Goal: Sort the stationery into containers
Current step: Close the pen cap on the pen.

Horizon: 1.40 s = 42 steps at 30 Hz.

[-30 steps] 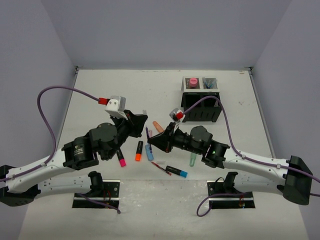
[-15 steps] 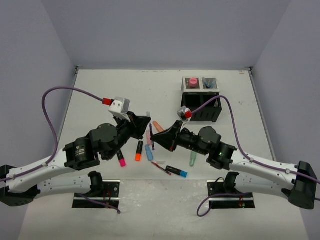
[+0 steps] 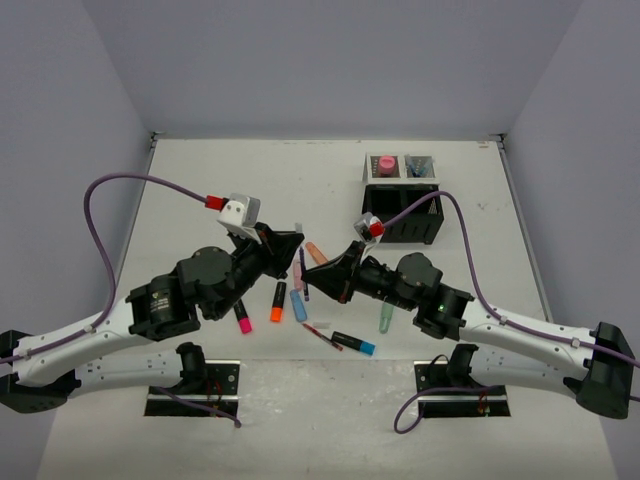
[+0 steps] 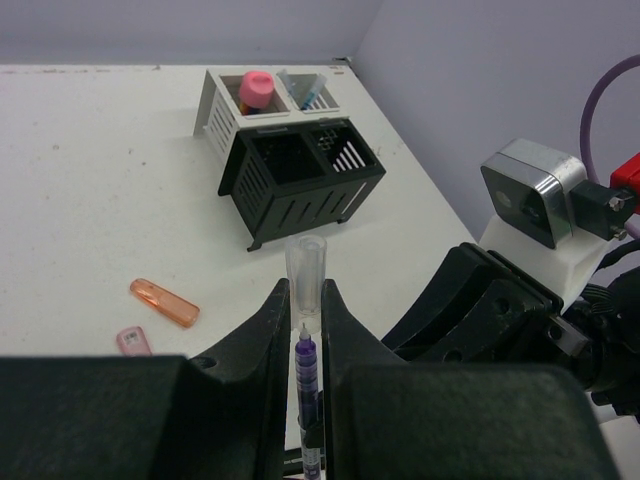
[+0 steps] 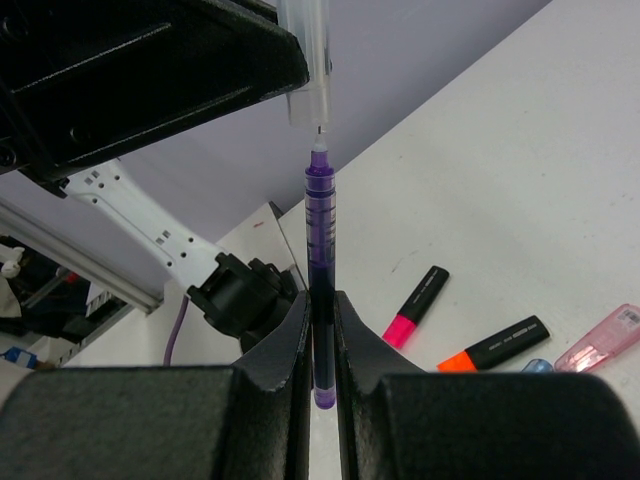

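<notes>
Left gripper [image 3: 297,238] was pinched shut on a clear cap [image 3: 296,229] in the top view. Right gripper [image 3: 310,272] faced it, clamped on a purple pen [image 3: 302,263], with the two sets of fingertips nearly meeting above the table [image 3: 220,180]. Loose stationery lay on the table around them: pink highlighter [image 3: 243,320], orange highlighter [image 3: 277,302], blue highlighter [image 3: 298,306], peach highlighter [image 3: 317,252], mint highlighter [image 3: 385,318]. Organizer [image 3: 402,225] stood well beyond the right gripper, a pink glue stick [image 3: 386,163] in one far pale compartment.

Left wrist view: fingers [image 4: 268,330] squeezed the clear cap [image 4: 306,265], open mouth toward the pen tip. The pen [image 4: 305,385] lined up with it, tip just at the mouth. Organizer [image 4: 290,215] sat ahead of the fingers, peach highlighter [image 4: 165,302] off to their left.

Right wrist view: fingers [image 5: 290,330] gripped the purple pen [image 5: 319,230] low on its barrel, upright between them. Its tip sat right at the cap [image 5: 306,60], not seated. Pink [image 5: 417,306] and orange [image 5: 495,346] highlighters lay right of the fingers.
</notes>
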Each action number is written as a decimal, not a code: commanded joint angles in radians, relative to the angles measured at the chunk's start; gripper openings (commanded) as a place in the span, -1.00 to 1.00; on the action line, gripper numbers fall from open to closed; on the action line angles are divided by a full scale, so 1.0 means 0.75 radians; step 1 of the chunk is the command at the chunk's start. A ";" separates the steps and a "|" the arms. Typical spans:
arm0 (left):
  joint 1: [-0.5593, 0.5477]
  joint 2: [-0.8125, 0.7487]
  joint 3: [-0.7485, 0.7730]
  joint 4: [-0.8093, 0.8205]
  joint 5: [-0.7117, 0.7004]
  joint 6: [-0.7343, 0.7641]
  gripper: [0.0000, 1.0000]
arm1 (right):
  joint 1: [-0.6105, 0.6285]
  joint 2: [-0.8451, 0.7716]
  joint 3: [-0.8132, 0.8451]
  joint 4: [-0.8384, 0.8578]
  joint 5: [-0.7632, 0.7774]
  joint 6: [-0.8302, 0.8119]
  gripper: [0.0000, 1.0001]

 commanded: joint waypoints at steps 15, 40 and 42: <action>0.006 0.043 -0.036 0.065 0.015 0.054 -1.00 | 0.008 -0.038 0.083 -0.009 0.011 -0.007 -1.00; 0.006 0.033 -0.047 0.020 0.009 -0.032 -1.00 | 0.006 0.005 0.140 0.065 0.099 0.040 -1.00; 0.006 0.033 -0.049 0.012 0.006 -0.043 -1.00 | 0.006 0.003 0.135 0.080 0.118 0.040 -1.00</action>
